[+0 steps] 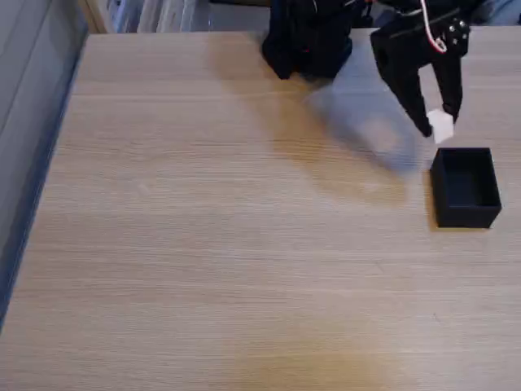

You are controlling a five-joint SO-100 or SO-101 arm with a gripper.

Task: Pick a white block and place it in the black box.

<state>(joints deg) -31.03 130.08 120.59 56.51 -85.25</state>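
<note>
Pincer: the black pincer (440,124) comes down from the upper right of the fixed view, and its two fingers are closed around the white block, one finger on each side of it.
White block: the white block (440,126) sits between the tips of the fingers, lifted above the desk, a little tilted. In the picture it lies just above and a bit to the left of the far rim of the black box. It is not inside the box.
Black box: the black box (466,188) stands on the desk near the right edge of the view, with the open top upward. The inside looks dark, and I see nothing in it.
Arm: the black arm (419,41) reaches from the top edge, with a red and a white wire on it. Its base (308,37) stands at the far edge of the desk, left of the pincer.
Desk: the desk (228,261) has a light wooden surface. A soft grey shadow (366,130) lies on it, left of the pincer.
</note>
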